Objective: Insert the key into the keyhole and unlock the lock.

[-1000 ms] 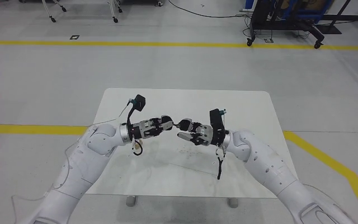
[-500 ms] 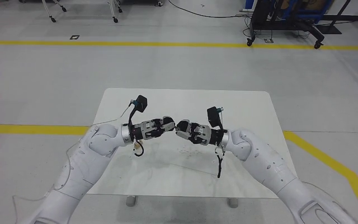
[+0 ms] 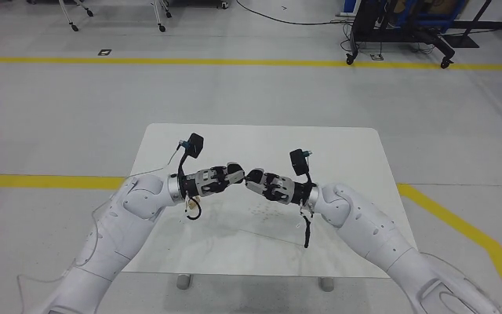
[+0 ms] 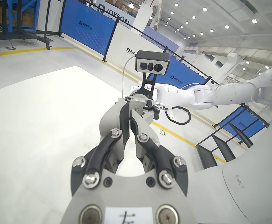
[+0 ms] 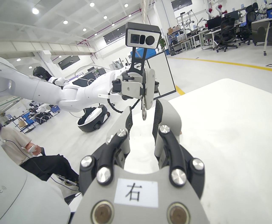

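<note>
Key: pinched in your left gripper, dangling above the table.
Right gripper: spread, one finger either side of the key; contact cannot be told.
Progress: early, by my reading. You have the handover to your right gripper left.

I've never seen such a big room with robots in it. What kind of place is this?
Probably a robot testing hall or lab. Yellow lines mark the floor, desks with monitors and office chairs stand behind, and more robot arms are mounted there.
</note>
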Action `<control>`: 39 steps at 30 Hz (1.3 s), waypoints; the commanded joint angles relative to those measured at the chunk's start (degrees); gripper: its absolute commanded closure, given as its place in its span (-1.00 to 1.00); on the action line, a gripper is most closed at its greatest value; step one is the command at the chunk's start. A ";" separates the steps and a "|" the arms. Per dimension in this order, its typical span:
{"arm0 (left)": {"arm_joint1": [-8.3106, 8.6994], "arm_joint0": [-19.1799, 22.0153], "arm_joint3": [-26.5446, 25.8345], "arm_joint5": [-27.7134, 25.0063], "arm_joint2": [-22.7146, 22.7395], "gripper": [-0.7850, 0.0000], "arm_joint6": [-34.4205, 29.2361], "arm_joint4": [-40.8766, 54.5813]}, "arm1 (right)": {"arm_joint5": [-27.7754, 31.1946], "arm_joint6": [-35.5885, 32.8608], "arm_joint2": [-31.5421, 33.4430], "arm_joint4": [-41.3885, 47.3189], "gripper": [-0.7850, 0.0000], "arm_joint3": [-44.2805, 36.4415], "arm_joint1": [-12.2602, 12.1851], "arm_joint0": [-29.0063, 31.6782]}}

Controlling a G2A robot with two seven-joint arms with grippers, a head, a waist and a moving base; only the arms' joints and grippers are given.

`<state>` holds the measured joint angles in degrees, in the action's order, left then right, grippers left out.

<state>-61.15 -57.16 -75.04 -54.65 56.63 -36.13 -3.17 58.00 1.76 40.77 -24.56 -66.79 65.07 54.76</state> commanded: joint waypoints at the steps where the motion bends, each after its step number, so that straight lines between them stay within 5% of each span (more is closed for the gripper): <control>1: 0.01 -0.01 0.00 -0.06 -0.02 1.00 0.11 -0.01 | 0.00 0.09 -0.58 0.60 0.71 0.20 -0.03 -0.33; 3: 0.02 -0.04 -0.02 -0.07 0.00 1.00 0.26 -0.01 | 0.00 0.34 -1.07 1.07 1.00 0.28 -0.07 -0.55; 21: 0.16 -0.45 -0.18 -0.16 0.51 1.00 1.79 -1.34 | 0.00 3.90 -3.23 2.46 1.00 -1.07 -2.07 -0.87; 22: 0.16 -0.45 -0.15 -0.17 0.56 0.92 1.90 -1.32 | 0.00 4.06 -3.30 2.47 1.00 -1.06 -2.19 -0.91; 24: 0.19 -0.48 -0.12 -0.79 0.67 -1.00 2.07 -1.15 | 0.00 4.46 -3.32 2.28 1.00 -1.02 -2.44 -1.02; 39: 0.39 -1.36 -1.42 1.38 1.58 -1.00 3.21 -3.98 | 0.00 8.70 0.04 -0.72 1.00 -0.47 -4.81 -0.03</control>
<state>-60.85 -58.19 -75.63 -54.68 57.75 -33.41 -5.07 58.00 10.46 40.82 -25.28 -67.25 60.27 54.74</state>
